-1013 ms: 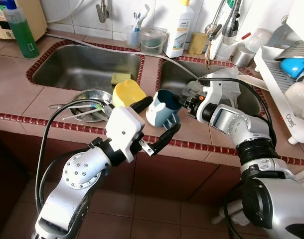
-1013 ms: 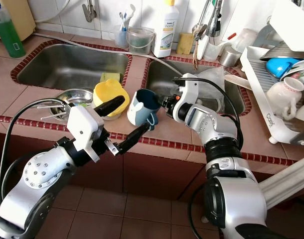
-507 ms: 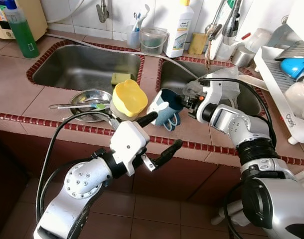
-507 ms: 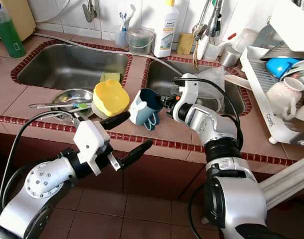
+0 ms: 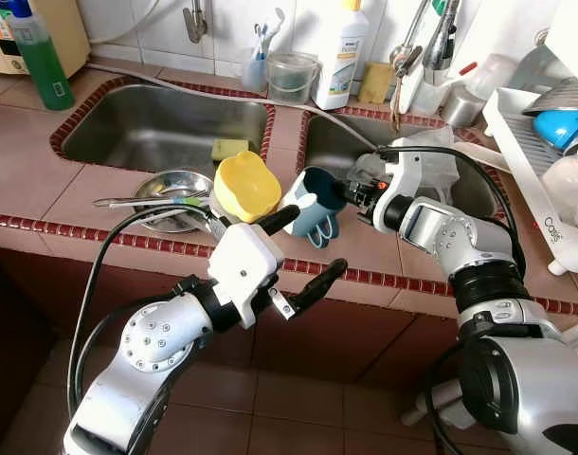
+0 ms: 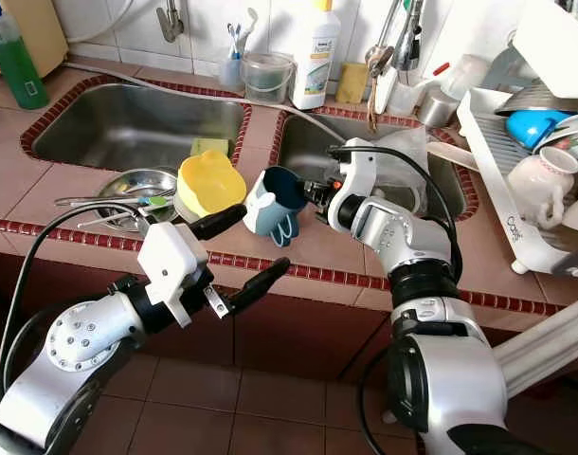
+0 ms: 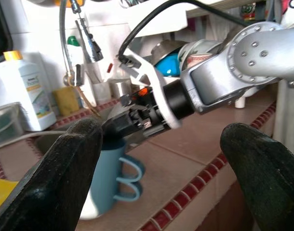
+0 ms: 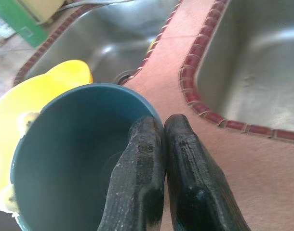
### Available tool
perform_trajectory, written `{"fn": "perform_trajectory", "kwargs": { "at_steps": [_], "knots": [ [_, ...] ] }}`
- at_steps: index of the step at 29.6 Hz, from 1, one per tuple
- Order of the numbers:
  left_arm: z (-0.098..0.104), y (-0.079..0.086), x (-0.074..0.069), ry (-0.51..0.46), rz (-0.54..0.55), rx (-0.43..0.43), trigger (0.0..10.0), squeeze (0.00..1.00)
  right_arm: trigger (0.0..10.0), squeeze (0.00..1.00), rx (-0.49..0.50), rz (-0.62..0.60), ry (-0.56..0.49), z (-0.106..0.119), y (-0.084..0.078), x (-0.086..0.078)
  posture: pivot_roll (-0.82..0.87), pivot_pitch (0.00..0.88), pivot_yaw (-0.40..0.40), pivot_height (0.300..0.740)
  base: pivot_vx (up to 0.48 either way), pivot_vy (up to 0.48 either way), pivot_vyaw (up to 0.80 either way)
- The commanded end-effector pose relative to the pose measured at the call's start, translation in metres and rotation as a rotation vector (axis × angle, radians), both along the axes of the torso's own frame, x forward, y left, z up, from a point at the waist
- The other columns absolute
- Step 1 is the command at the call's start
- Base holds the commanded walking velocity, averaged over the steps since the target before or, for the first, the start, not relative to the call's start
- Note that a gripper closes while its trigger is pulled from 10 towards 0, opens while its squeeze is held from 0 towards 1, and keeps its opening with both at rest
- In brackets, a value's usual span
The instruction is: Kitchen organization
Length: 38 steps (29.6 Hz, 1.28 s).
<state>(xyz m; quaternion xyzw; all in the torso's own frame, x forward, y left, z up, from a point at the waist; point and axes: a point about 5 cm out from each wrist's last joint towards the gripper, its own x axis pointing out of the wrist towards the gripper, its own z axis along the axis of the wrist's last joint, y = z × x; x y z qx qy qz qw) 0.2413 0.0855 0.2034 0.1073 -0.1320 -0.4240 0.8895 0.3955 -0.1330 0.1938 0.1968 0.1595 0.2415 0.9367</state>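
Blue mug [image 5: 313,204] tilted on tiled counter [image 5: 43,180] between two sinks, just beside yellow cup [image 5: 244,186]. Mug rim pinched by right gripper [image 8: 159,144], fingers clenched on wall: one inside, one outside. Left gripper [image 5: 296,248] held in front of counter edge, fingers spread wide, nothing grasped, clear of mug. Metal bowl [image 5: 171,190] with utensils seen to robot's left of yellow cup. Dish rack [image 5: 545,152] at far right.
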Motion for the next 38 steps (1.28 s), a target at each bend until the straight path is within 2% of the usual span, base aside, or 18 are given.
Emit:
{"fn": "perform_trajectory", "kwargs": {
  "at_steps": [1,6,8,11,12,13,14,15,20,22,23,24,25,29,30,31,34,38],
  "knots": [
    [0.002,0.003,0.003,-0.018,0.01,0.011,10.0,0.0,0.0,0.0,0.001,-0.048,-0.055,0.012,-0.008,0.002,0.09,0.086,-0.094,0.74,0.0,0.0,0.0],
    [0.005,0.012,0.011,-0.023,0.059,0.0,10.0,0.0,0.0,0.0,-0.027,-0.095,-0.106,0.015,-0.011,-0.001,0.09,0.085,-0.084,0.74,0.0,0.0,0.0],
    [0.01,0.025,0.023,-0.019,0.113,-0.045,10.0,0.0,0.0,0.0,-0.053,-0.154,-0.176,0.02,-0.013,-0.007,0.08,0.086,-0.074,0.74,0.0,0.0,0.0],
    [0.014,0.034,0.036,-0.011,0.146,-0.086,10.0,0.0,0.0,0.0,-0.033,-0.215,-0.3,0.032,-0.014,-0.011,0.08,0.088,-0.073,0.74,0.0,0.0,0.0],
    [0.014,0.035,0.041,-0.001,0.152,-0.09,10.0,0.0,0.9,0.0,-0.032,-0.234,-0.342,0.035,-0.015,-0.012,0.08,0.088,-0.072,0.74,0.0,0.0,0.0],
    [0.014,0.035,0.041,-0.001,0.152,-0.09,10.0,0.0,0.9,0.0,-0.032,-0.234,-0.342,0.035,-0.015,-0.012,0.08,0.088,-0.072,0.74,0.0,0.0,0.0],
    [0.013,0.036,0.046,0.014,0.154,-0.092,10.0,0.0,4.9,0.0,-0.062,-0.249,-0.394,0.038,-0.016,-0.013,0.08,0.088,-0.068,0.74,0.0,0.0,0.0],
    [0.012,0.037,0.05,0.019,0.162,-0.089,10.0,0.0,10.0,0.0,-0.089,-0.255,-0.441,0.04,-0.016,-0.015,0.08,0.087,-0.062,0.74,0.0,0.0,0.0],
    [0.009,0.039,0.058,0.046,0.189,-0.101,10.0,0.0,10.0,0.0,-0.115,-0.288,-0.489,0.041,-0.017,-0.017,0.08,0.082,-0.056,0.74,0.0,0.0,0.0],
    [0.008,0.04,0.064,0.063,0.242,-0.119,10.0,0.0,10.0,0.0,-0.123,-0.341,-0.559,0.044,-0.019,-0.022,0.08,0.077,-0.047,0.74,0.0,0.0,0.0],
    [0.008,0.04,0.064,0.063,0.242,-0.119,10.0,0.0,10.0,0.0,-0.123,-0.341,-0.559,0.044,-0.019,-0.022,0.08,0.077,-0.047,0.74,0.0,0.0,0.0],
    [0.011,0.04,0.064,0.062,0.258,-0.147,10.0,0.0,10.0,0.0,-0.122,-0.365,-0.601,0.046,-0.02,-0.026,0.08,0.075,-0.043,0.74,0.0,0.0,0.0],
    [0.016,0.039,0.064,0.061,0.29,-0.21,10.0,0.0,10.0,0.0,-0.126,-0.415,-0.702,0.053,-0.023,-0.035,0.08,0.072,-0.04,0.74,0.0,0.0,0.0],
    [0.013,0.039,0.065,0.092,0.311,-0.256,10.0,0.0,10.0,0.0,-0.172,-0.456,-0.868,0.062,-0.022,-0.049,0.08,0.062,-0.036,0.74,0.0,0.0,0.0],
    [0.011,0.04,0.067,0.111,0.321,-0.275,10.0,0.0,10.0,0.0,-0.202,-0.458,-0.94,0.066,-0.02,-0.054,0.08,0.058,-0.036,0.74,0.0,0.0,0.0],
    [0.011,0.04,0.067,0.111,0.321,-0.275,10.0,0.0,10.0,0.0,-0.202,-0.458,-0.94,0.066,-0.02,-0.054,0.08,0.058,-0.036,0.74,0.0,0.0,0.0],
    [0.01,0.044,0.07,0.127,0.354,-0.29,10.0,0.0,10.0,0.0,-0.256,-0.446,-1.044,0.07,-0.015,-0.062,0.09,0.047,-0.034,0.74,0.0,0.0,0.0],
    [0.012,0.05,0.075,0.126,0.392,-0.288,10.0,0.0,10.0,0.0,-0.274,-0.433,-1.094,0.07,-0.008,-0.067,0.09,0.039,-0.031,0.74,0.0,0.0,0.0]
  ]
}}
